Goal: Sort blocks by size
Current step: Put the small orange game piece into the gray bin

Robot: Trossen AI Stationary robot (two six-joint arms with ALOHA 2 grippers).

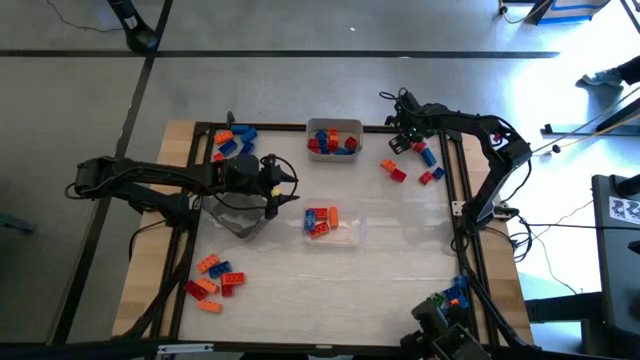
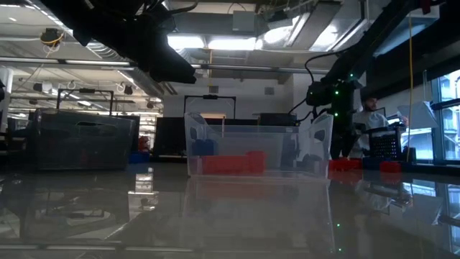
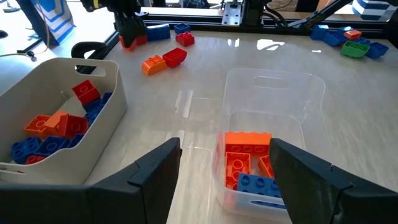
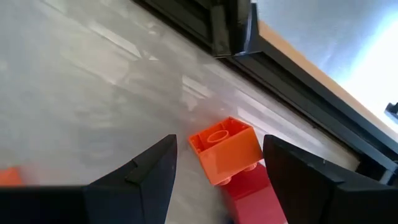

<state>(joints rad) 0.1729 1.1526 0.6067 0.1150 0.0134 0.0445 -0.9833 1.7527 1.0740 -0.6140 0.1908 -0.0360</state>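
My left gripper is open and empty, hovering just left of a clear tray that holds orange and blue blocks. My right gripper is open at the far right. Its fingers stand on either side of an orange block that leans on a red block, without touching it. A white bin at the far middle holds red and blue blocks.
Loose block piles lie at the far left, the far right, the near left and the near right corner. A grey tray sits under my left arm. A black frame rail runs close behind the right gripper.
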